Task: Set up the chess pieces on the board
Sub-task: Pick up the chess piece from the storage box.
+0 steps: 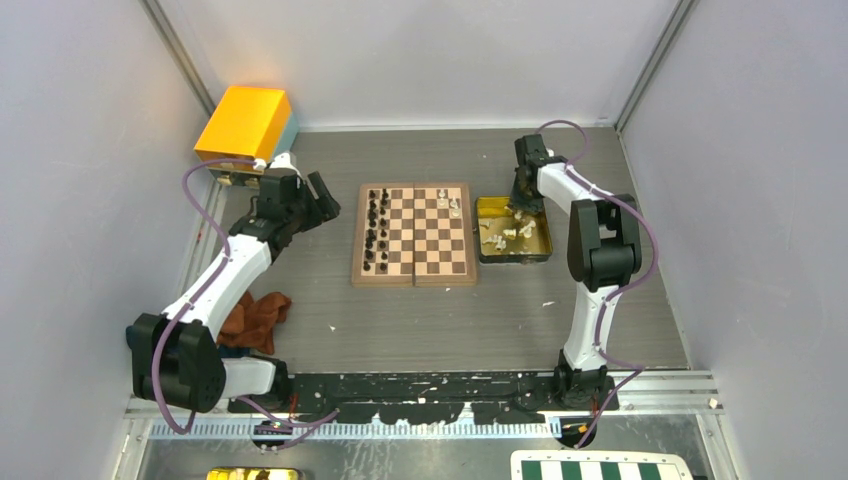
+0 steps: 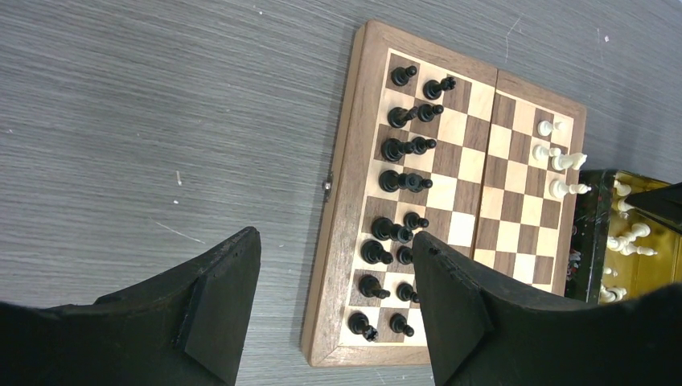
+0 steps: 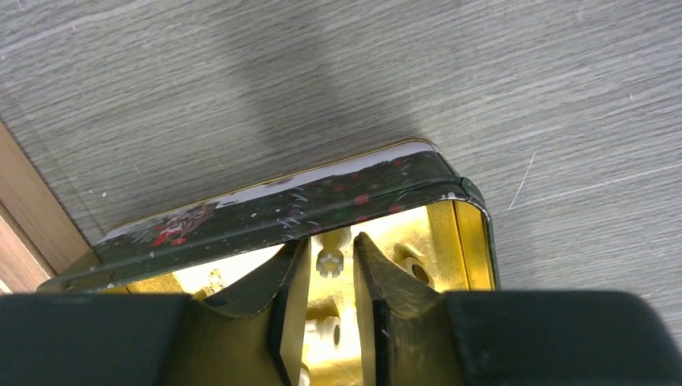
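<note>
Two black fingers of the right gripper (image 3: 330, 241) fill the bottom of the right wrist view. They point down into a gold tin (image 3: 322, 201). One little white piece (image 3: 330, 261) sits between them, at 12 o'clock from the wrist. It looks like it stands up, with its bumpy top facing the camera. The fingers are only a little apart, with a thin gap on each side of the piece, so I think nothing is pinched yet. More loose white pieces (image 1: 510, 232) lie in the tin.

Seen from above, the tin sits just beside the board (image 1: 413, 281), on its 3 o'clock side. So the board lies at 9 o'clock from the right gripper. Black pieces (image 2: 394, 177) stand in two lines along the board's 9 o'clock side. A few white pieces (image 2: 559, 161) stand near its 1 o'clock corner.

The left gripper (image 2: 336, 237) hangs by the board's 9 o'clock edge, wide open and holding nothing. It is well apart from the tin, so the right arm is nearer. I think the next step is to squeeze the piece, lift it straight up, and carry it toward 9 o'clock.
</note>
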{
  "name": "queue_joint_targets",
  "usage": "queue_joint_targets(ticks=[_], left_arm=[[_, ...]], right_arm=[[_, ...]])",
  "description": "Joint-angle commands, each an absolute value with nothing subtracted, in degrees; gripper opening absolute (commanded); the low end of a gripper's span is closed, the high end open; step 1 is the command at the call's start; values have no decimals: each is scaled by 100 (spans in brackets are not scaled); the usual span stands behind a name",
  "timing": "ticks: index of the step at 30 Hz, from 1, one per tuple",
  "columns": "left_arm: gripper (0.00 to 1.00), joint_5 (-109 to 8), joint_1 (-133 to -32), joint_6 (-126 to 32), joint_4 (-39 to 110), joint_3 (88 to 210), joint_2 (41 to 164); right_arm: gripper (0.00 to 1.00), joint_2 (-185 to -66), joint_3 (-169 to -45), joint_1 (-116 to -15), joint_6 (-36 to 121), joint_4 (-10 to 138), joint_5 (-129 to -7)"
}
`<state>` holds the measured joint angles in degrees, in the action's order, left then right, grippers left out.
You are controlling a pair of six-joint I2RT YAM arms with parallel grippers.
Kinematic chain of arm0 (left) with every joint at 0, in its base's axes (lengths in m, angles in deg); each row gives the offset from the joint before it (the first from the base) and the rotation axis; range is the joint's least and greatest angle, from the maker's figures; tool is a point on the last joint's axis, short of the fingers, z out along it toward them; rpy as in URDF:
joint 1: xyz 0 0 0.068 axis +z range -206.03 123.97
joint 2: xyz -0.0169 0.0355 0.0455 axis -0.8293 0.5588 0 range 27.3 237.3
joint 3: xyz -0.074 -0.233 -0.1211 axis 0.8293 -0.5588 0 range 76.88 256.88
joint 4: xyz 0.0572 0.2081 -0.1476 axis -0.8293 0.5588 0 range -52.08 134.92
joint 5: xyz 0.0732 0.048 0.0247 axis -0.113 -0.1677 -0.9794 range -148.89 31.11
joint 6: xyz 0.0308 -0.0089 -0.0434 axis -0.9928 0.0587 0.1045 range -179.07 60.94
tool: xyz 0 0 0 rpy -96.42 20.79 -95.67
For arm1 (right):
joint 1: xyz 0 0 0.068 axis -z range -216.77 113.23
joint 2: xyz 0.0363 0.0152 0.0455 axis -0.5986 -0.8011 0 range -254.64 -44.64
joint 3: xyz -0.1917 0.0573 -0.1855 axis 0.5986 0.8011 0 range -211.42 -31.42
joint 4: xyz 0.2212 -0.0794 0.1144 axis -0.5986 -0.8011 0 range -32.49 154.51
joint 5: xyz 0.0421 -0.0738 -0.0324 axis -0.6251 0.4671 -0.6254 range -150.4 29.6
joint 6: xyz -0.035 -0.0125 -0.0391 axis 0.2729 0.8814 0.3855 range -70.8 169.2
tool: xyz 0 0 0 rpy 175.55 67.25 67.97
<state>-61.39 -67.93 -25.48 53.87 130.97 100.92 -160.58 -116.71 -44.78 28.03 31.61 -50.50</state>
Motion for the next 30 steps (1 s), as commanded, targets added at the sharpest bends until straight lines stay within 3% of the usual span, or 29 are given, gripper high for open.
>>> queue_joint_targets(ticks=[1, 14, 30], left_arm=[[70, -6143, -6816, -2661, 5125, 13309, 10086], [70, -6152, -6816, -2662, 5118, 13348, 10118], [70, -6152, -6816, -2608, 5132, 13335, 9995]], right_arm=[[29, -16072, -11900, -4426, 2792, 3349, -5046], [12, -15994, -11904, -4420, 2801, 3308, -5080], [8, -15269, -12124, -4900, 2847, 2777, -5128]])
